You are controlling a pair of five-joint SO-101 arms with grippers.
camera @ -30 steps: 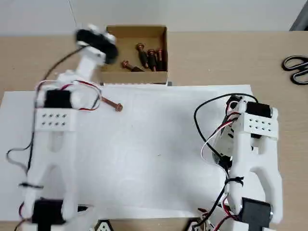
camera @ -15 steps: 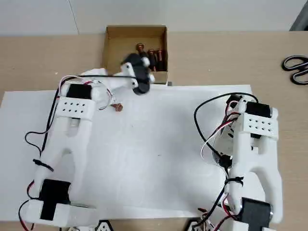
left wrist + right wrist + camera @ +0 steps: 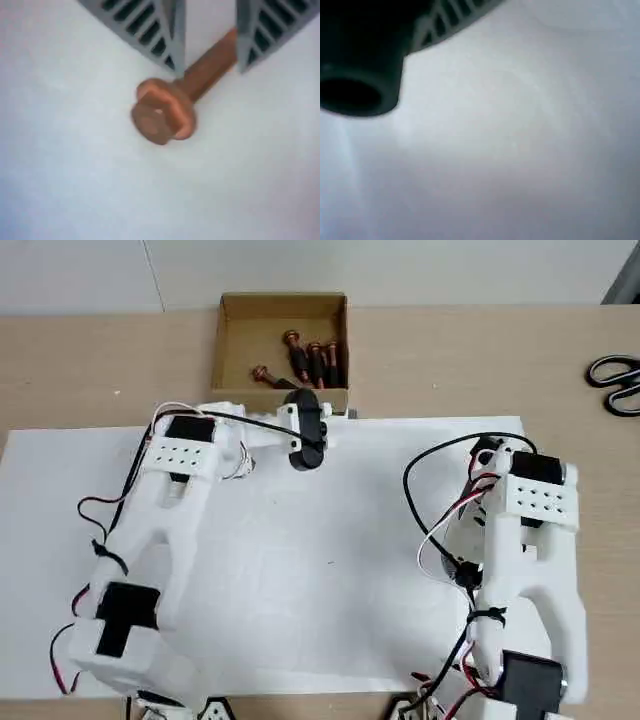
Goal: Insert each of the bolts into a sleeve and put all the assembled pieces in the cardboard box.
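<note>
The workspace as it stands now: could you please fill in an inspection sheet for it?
Surface: wooden table, large white paper sheet on it.
Job's things: one copper hex-head bolt lying on the sheet; several bolt-and-sleeve pieces in the open cardboard box.
Clutter: black-handled scissors on the bare table, right arm's side.
Grippers: left gripper open, astride the bolt's shank; right gripper low over the sheet.
Cables: red, white and black wires looped loosely along both arms.
Surroundings: pale plain surface beyond the table.

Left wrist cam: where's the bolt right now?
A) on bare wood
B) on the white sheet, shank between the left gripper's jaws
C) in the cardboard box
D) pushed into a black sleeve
B: the bolt lies on the white sheet, its shank running between the parted jaws of the left gripper.
</note>
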